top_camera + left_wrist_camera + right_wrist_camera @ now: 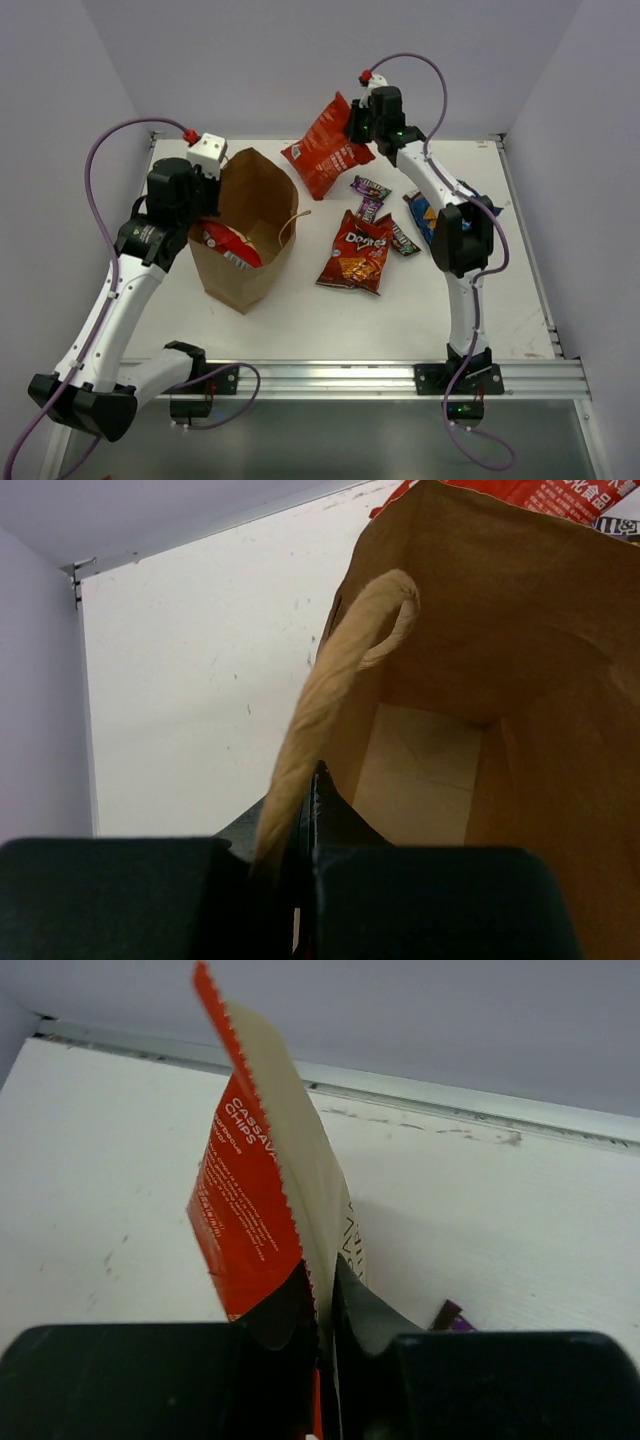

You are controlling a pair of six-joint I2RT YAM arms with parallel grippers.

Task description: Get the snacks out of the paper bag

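Pinches the serrated top seam of the red cassava chip bag (pixel 250 1200) in the right pincer (pixel 325 1280), pressed together on that thin edge alone, with the packet apparently lifted off the tabletop (pixel 330 310). Clamps the twisted handle (pixel 340 670) of the paper bag (pixel 250 240) in the left pincer (pixel 305 790), squeezed tight on the cord, with the bag's mouth gaping just ahead of it. Leaves a red-and-white packet (pixel 230 245) inside, just beneath the left pincer. Shows a red Doritos bag (pixel 358 252), small candy bars (pixel 372 200) and a blue bag (pixel 425 215) lying out on the tabletop, nearer the arm bases than the right pincer.

Risks losing the chip bag early: slick film, narrow hold, and a swing could slide it free. May drop it onto the candy bars or near the far edge if let go from here. Could tear the handle or tip the bag by tugging the cord. Might fold the mouth over the last packet if the cord slackens.
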